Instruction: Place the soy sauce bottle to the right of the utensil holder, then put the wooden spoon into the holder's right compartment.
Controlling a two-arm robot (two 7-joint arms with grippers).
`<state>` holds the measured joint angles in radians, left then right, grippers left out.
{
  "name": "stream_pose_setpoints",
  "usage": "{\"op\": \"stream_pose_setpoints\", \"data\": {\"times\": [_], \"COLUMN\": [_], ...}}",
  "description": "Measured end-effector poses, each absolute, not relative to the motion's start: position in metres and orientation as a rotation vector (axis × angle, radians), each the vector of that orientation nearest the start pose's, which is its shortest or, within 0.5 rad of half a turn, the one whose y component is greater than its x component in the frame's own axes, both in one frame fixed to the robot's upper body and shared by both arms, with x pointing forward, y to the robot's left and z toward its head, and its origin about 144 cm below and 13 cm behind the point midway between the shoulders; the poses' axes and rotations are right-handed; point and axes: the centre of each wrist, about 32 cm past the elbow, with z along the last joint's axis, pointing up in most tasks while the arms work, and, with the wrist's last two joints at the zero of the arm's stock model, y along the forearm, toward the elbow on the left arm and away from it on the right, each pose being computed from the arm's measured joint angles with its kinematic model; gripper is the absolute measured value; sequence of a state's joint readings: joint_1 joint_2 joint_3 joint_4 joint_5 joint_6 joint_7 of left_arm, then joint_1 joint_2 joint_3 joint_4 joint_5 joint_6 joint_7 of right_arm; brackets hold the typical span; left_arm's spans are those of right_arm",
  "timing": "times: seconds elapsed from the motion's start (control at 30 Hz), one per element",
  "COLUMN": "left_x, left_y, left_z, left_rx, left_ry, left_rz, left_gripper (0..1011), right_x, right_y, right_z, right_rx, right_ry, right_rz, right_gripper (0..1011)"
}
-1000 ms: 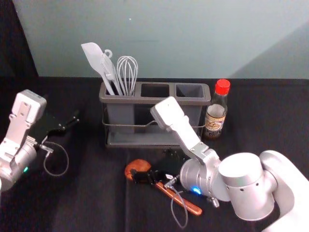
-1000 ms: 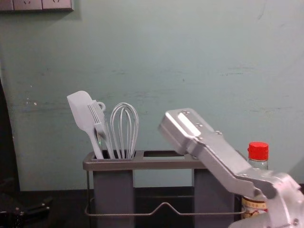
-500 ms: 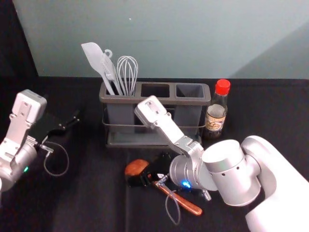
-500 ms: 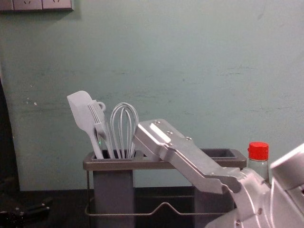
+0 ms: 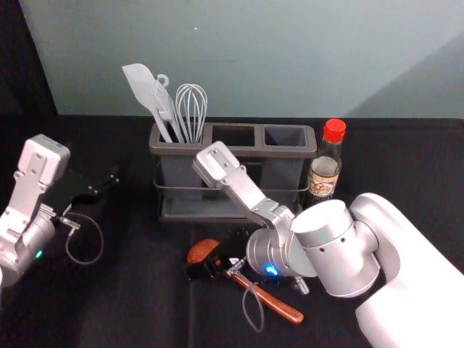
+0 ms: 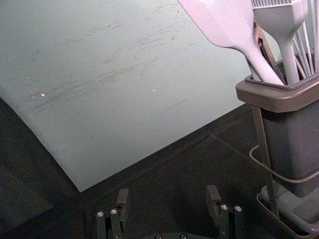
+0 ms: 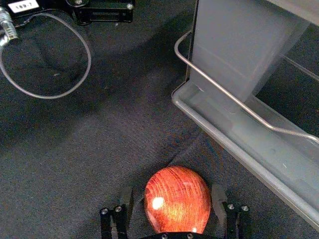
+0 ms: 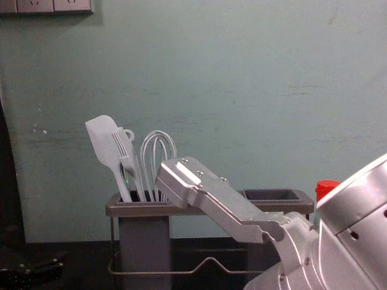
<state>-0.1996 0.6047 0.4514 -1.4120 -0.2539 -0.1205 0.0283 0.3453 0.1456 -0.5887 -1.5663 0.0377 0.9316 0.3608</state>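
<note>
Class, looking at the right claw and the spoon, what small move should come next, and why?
Probably close the right claw on the spoon: its open fingers flank the spoon's head, and the bottle already stands right of the holder, leaving the spoon to place. Whether the claw is low enough is hard to tell.

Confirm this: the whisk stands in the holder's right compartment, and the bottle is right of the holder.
Not so: the head view shows the whisk in the left compartment. The bottle is indeed right of the holder.
</note>
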Motion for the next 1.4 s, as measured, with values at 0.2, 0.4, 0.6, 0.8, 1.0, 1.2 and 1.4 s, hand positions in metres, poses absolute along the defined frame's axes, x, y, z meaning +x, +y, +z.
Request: {"op": "stream_pose_setpoints", "data": {"times": [0.2,0.4,0.6,0.8,1.0,1.2,1.4], "left_x": [0.4886,0.4886,0.4886,0.4886,0.4886,0.4886,0.4886], "left_y": [0.3097,0.3097,0.3097,0.3096,0.3097,0.3097,0.3097], "left_z": [1.1398,1.1398,1.1398,1.1398,1.1398,1.1398,1.1398], "left_rx": [0.304,0.304,0.304,0.304,0.304,0.304,0.304], "left_ry": [-0.285,-0.285,-0.285,-0.285,-0.285,-0.285,-0.285], "left_rz": [1.248,1.248,1.248,1.248,1.248,1.248,1.248], "left_gripper": [1000,1000,1000,1000,1000,1000,1000], "right_x": [0.4988,0.4999,0.5002,0.5006,0.5015,0.5021,0.5034], "right_y": [-0.0904,-0.0889,-0.0883,-0.0886,-0.0889,-0.0886,-0.0878], "right_z": [1.2223,1.2222,1.2221,1.2225,1.2219,1.2209,1.2184], "right_rx": [-0.756,-0.769,-0.775,-0.779,-0.782,-0.787,-0.793], "right_ry": [0.265,0.267,0.265,0.263,0.264,0.266,0.268], "right_rz": [-0.729,-0.727,-0.727,-0.728,-0.729,-0.726,-0.721], "right_gripper": [1002,1002,1002,1002,1002,1002,981]}}
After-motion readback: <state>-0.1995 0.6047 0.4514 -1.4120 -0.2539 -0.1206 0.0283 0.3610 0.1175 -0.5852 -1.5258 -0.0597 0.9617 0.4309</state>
